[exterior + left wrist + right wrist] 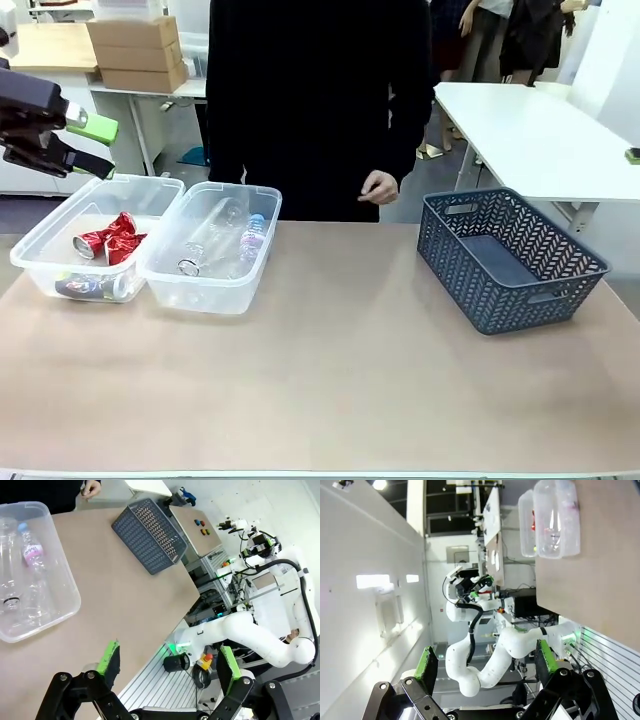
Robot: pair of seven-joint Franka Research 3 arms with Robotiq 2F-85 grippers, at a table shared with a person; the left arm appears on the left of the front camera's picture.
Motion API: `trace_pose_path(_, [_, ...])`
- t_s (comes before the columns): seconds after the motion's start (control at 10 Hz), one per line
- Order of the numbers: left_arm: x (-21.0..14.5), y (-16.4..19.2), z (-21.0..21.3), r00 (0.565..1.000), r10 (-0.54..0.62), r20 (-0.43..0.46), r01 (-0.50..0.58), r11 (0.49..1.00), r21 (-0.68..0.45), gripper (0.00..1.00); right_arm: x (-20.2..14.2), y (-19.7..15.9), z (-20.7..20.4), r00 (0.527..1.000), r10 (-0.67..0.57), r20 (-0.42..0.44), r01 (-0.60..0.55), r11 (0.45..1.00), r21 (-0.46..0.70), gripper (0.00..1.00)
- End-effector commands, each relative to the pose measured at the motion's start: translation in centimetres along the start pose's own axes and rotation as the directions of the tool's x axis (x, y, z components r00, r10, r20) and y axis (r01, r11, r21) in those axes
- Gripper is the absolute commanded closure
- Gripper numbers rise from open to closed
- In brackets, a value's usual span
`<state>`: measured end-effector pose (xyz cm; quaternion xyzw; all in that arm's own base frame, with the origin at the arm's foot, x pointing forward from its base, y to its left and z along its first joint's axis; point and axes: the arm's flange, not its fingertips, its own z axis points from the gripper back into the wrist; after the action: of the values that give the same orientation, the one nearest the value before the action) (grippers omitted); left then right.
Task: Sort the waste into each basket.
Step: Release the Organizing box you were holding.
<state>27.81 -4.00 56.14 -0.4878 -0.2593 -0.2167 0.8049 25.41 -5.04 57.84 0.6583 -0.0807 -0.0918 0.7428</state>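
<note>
Cans (108,243): lying in left tub (40,236); bottles (222,240) in the next tub (262,215).
Left gripper (167,664), right gripper (485,662): fingers standing apart, empty.
You: nothing remaining on the surface (340,390); you are finishing, so keep clear.

A: What lies past the left gripper (167,665)?

B: Its two green-padded fingers (109,658) stand wide apart with nothing between them, over the near edge of the tan table (125,595).

A: And on the table?

B: A clear plastic tub (55,607) at the left holds a clear bottle with a blue cap and pink label (31,550), plus more clear plastic beside it, perhaps a second bottle. Well apart, a dark blue-grey lattice basket (150,536) sits near the far edge, and a person's hand (91,488) rests just beyond that edge.

A: Anything off the table?

B: The other white arm (270,635), at the right
</note>
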Motion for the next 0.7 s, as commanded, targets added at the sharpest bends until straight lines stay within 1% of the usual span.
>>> trace_pose_path(0.0, [0.21, -0.19, -0.24, 1.000, -0.015, 0.009, 0.015, 1.000, -0.019, 0.00, 0.37, 0.35, -0.20, 1.000, 0.025, -0.001, -0.025, 0.999, 0.023, 0.00])
trace_pose_path(0.6, [0.21, -0.19, -0.24, 1.000, -0.015, 0.009, 0.015, 1.000, -0.019, 0.00, 0.37, 0.35, -0.20, 1.000, 0.025, -0.001, -0.025, 0.999, 0.023, 0.00])
